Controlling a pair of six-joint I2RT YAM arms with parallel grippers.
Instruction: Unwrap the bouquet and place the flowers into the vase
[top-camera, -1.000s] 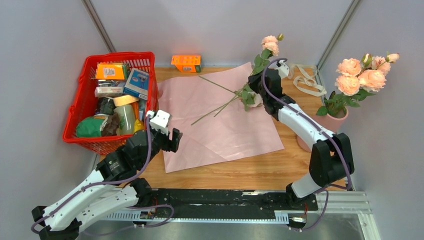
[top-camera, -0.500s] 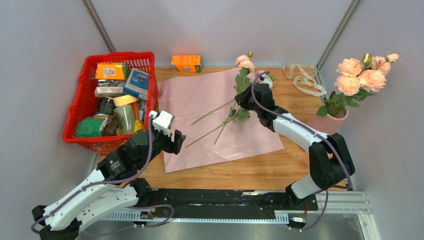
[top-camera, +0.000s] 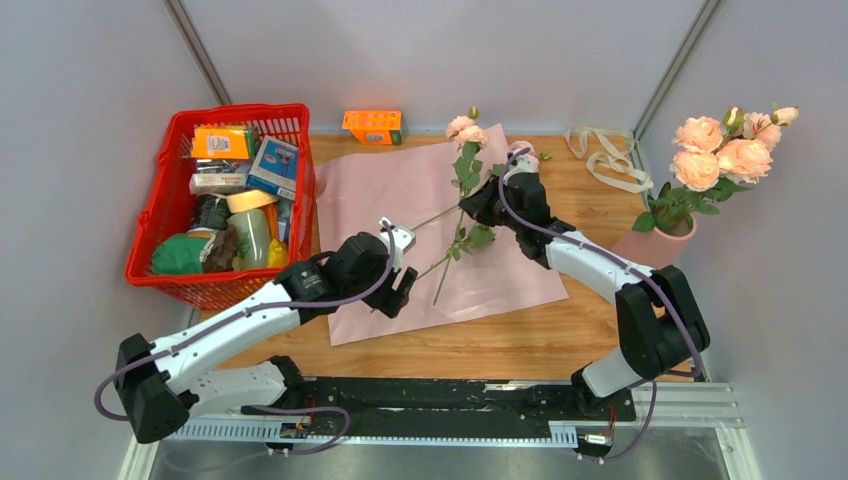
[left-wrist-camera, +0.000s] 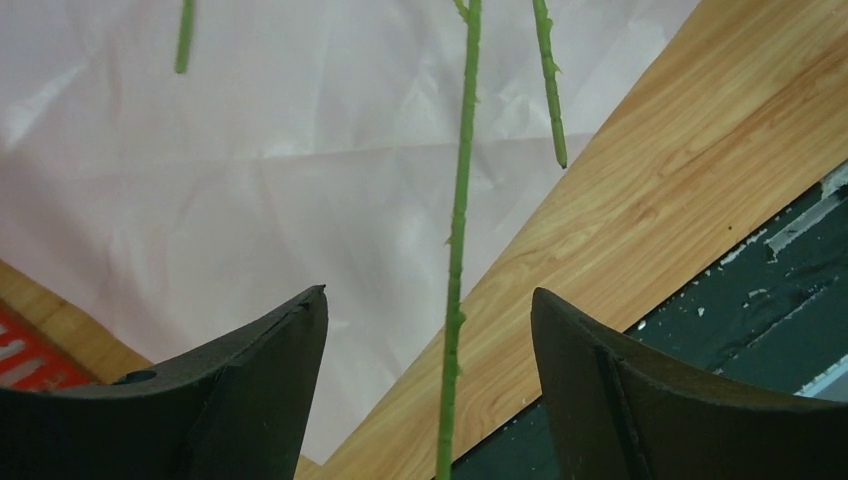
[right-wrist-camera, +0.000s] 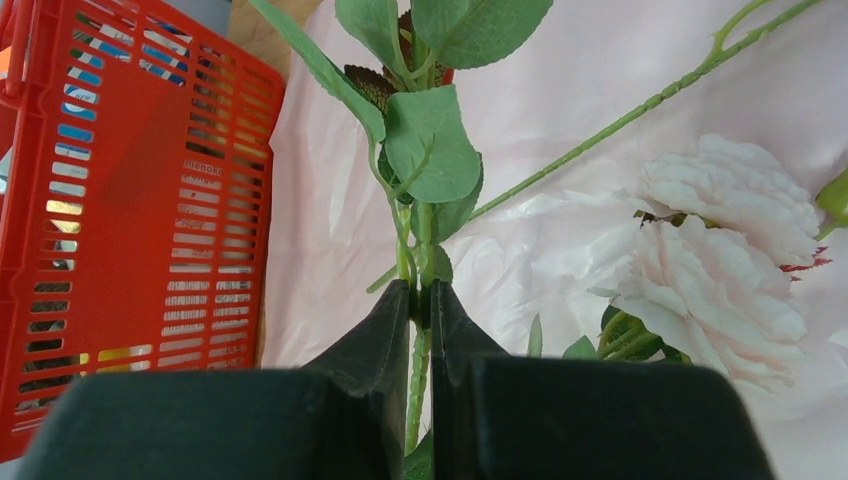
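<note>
The wrapping paper (top-camera: 500, 275) lies spread open on the table. My right gripper (top-camera: 478, 207) is shut on the leafy stems of the flowers (top-camera: 461, 128) and holds them up over the paper, blooms toward the back. In the right wrist view its jaws pinch a green stem (right-wrist-camera: 419, 300), and two pale roses lie on the paper. My left gripper (top-camera: 402, 290) is open at the stems' lower ends. One stem (left-wrist-camera: 457, 250) runs between its fingers (left-wrist-camera: 260, 380) without touching them. The vase (top-camera: 655, 245) stands at the right edge with several roses (top-camera: 722, 148) in it.
A red basket (top-camera: 160, 215) full of groceries sits at the left. An orange box (top-camera: 372, 125) stands at the back. The cream ribbon (top-camera: 605, 158) lies loose at the back right. Bare wood (left-wrist-camera: 640, 200) and the black rail (left-wrist-camera: 760, 290) lie toward the near edge.
My left arm swung right from beside the basket to the stem ends. My right gripper carried the flowers left and nearer, stems now hanging toward the left gripper.
</note>
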